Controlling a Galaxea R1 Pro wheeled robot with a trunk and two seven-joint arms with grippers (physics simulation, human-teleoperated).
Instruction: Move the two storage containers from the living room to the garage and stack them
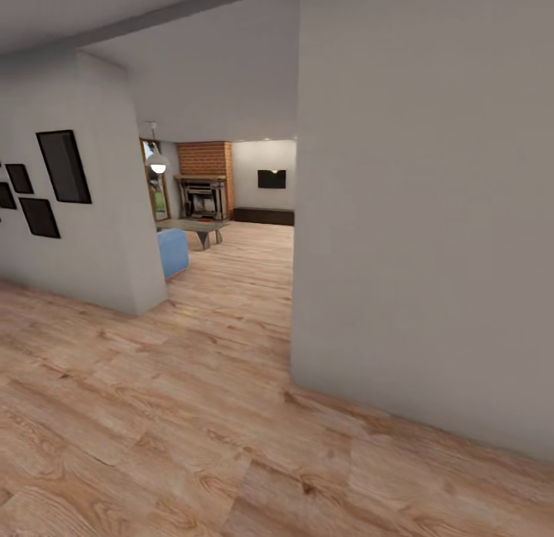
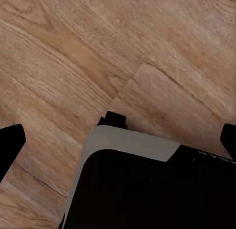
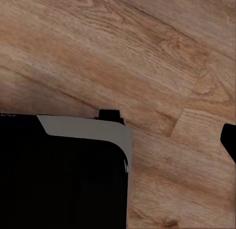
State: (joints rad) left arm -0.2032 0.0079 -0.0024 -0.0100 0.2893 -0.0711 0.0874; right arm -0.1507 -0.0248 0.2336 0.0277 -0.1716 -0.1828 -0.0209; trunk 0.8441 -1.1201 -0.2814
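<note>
We face the living room (image 1: 231,206) through the doorway with no containers in sight, both pairs of jaws spread wide over bare plank floor (image 2: 73,56) and holding nothing, and risk clipping the near right wall corner (image 1: 294,345) driving through.

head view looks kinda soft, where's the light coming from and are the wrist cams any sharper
Head view: soft overall, the far living room blurriest; a lit pendant lamp glows there, the near grey wall evenly shaded. Left wrist view: plank floor grain fairly crisp, no glare. Right wrist view: similar grain, dimmer toward one corner.
</note>
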